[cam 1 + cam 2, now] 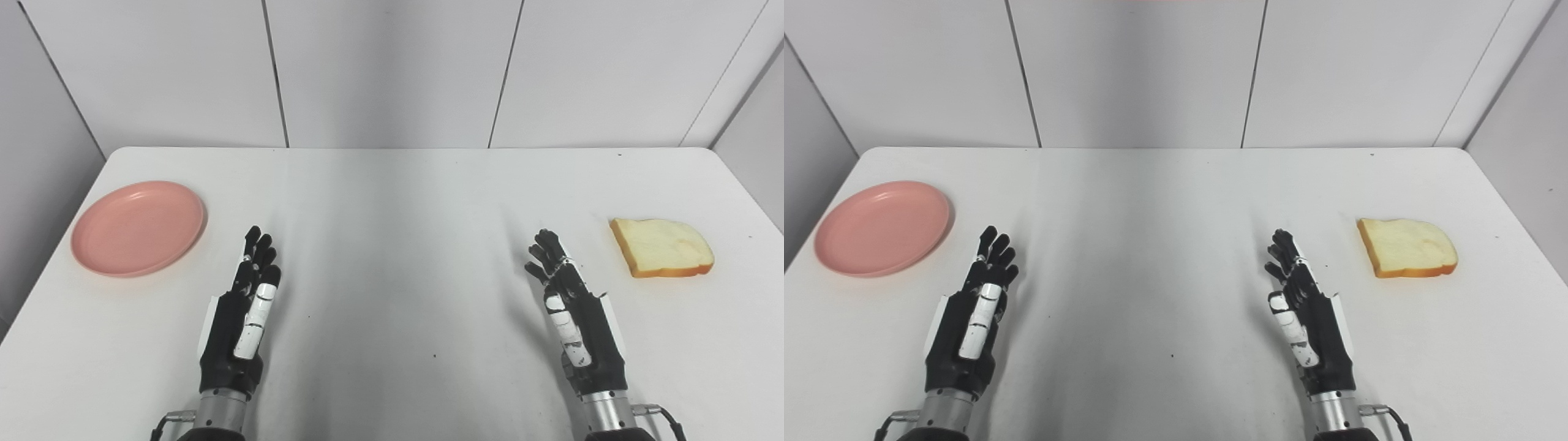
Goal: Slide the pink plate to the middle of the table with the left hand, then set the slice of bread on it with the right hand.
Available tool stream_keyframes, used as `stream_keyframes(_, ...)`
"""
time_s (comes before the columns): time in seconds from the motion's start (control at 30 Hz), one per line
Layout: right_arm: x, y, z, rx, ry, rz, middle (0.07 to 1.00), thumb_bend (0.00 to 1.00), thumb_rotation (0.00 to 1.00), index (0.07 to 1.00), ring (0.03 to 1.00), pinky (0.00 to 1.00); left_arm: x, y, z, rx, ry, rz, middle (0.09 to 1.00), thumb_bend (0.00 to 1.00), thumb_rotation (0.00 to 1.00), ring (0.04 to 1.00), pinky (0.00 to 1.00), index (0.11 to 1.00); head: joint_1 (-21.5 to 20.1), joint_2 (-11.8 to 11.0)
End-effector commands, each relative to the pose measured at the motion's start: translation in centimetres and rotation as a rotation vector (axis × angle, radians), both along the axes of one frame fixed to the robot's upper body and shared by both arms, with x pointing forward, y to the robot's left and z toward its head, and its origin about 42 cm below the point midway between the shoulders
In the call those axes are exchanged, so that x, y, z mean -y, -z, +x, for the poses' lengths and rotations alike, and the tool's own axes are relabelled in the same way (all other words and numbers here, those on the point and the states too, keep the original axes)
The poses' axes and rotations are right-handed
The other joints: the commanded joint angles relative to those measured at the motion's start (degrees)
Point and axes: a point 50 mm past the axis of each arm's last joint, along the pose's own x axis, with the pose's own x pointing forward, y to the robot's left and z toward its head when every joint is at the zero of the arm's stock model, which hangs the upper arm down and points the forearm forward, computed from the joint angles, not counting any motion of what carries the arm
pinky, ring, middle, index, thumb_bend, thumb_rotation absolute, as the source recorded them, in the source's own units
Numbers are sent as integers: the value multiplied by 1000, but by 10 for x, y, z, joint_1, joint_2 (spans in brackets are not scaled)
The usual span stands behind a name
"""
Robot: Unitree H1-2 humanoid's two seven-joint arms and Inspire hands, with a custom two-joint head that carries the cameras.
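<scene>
A round pink plate (138,227) lies flat near the table's left edge, with nothing on it. A slice of bread (663,246) with a brown crust lies flat at the right side. My left hand (245,309) rests over the near left part of the table, open, fingers stretched forward, a short way to the right of the plate and not touching it. Over the near right part, my right hand (569,306) is open too, its fingers slightly curled, left of the bread and apart from it.
The white table (392,208) reaches back to grey panelled walls (392,67) at the rear and both sides. A few small dark specks mark the tabletop between the hands.
</scene>
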Motion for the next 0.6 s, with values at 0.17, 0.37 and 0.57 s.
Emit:
stream_keyframes(0.17,0,31,-7,-103,5,11,943,809,859,921,931,898,0,-6,-2,28,0,11,1000,655,763,1000,1000,1000,1,0)
stream_keyframes(0.37,-7,20,-6,-90,3,13,930,819,856,906,916,870,0,-5,-1,26,1,12,1000,668,757,1000,996,1000,1,0)
stream_keyframes(0.57,-19,-1,-9,-82,7,11,946,795,873,918,933,897,1,-6,-2,31,7,4,1000,692,753,1000,1000,1000,0,-1)
